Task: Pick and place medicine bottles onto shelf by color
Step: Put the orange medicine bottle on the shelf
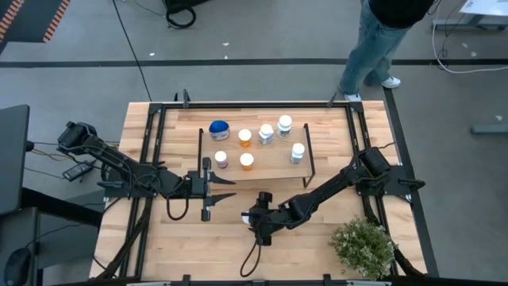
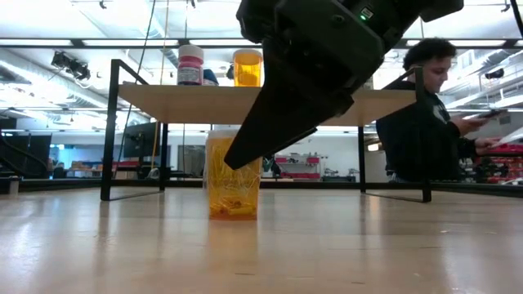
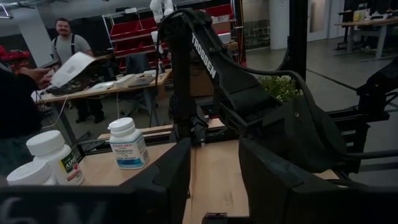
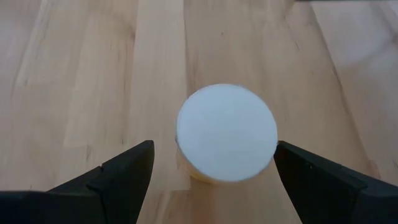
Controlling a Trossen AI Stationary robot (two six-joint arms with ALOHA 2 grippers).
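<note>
An orange medicine bottle (image 2: 233, 186) with a white cap (image 4: 227, 132) stands upright on the table in front of the shelf (image 1: 274, 163). My right gripper (image 4: 214, 171) slants down over it, open, with a finger (image 4: 121, 177) on either side of the cap and a gap to the left finger only. On the shelf stand several bottles: a wide blue one (image 1: 220, 129), orange ones (image 1: 244, 137), white ones (image 1: 284, 125) and a purplish one (image 1: 221, 160). My left gripper (image 1: 226, 188) is level at the shelf's near left corner, open, with nothing between its fingers.
A bushy green plant (image 1: 363, 246) stands at the table's near right corner. The shelf's black end frames (image 2: 110, 131) stand on the table. A person (image 1: 381, 40) stands beyond the far edge. Bare tabletop (image 1: 198, 246) lies at the near left.
</note>
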